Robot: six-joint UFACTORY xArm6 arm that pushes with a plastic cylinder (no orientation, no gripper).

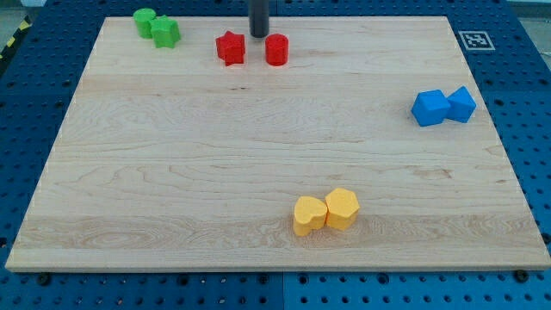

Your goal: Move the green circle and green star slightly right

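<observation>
Green circle (pixel 144 20) and green star (pixel 165 32), touching, at board's (pixel 172 155) top-left corner. Tip (pixel 259 34) near top edge, between red star (pixel 230 48) and red cylinder (pixel 276 50), well right of both greens. Bare rod; nothing held, no fingers to spread or press.

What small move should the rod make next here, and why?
Probably swing my tip toward the view's left, passing the green circle and green star, so it can push them rightward. Right now the tip sits at the view's top between the red star and red circle, on the wrong side of the touching green pair.
</observation>
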